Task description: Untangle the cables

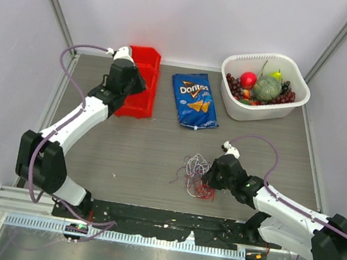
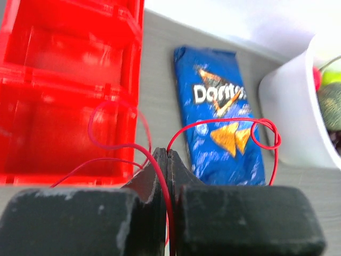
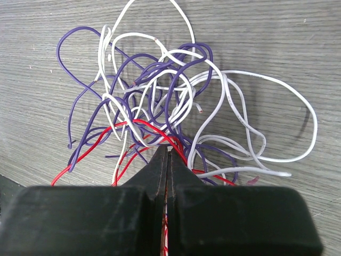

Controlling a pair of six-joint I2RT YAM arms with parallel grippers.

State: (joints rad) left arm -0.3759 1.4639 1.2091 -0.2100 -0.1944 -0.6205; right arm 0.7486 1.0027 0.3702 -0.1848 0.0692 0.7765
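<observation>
The cables (image 1: pixel 195 173) lie as a loose tangle of white, purple and red wires on the grey table, right of centre. In the right wrist view the tangle (image 3: pixel 160 101) spreads just ahead of my right gripper (image 3: pixel 168 150), which is shut at its near edge with a red wire (image 3: pixel 139 125) running between the jaws. It shows in the top view as the right gripper (image 1: pixel 211 175). My left gripper (image 2: pixel 167 154) is shut on a separate red wire (image 2: pixel 224 121) that loops above the chip bag. In the top view the left gripper (image 1: pixel 134 85) is over the red bin.
A red plastic bin (image 1: pixel 140 82) stands at the back left, also in the left wrist view (image 2: pixel 64 90). A blue Doritos bag (image 1: pixel 194 100) lies at the back middle. A white tub (image 1: pixel 296 103) of fruit stands at the back right. White walls enclose the table.
</observation>
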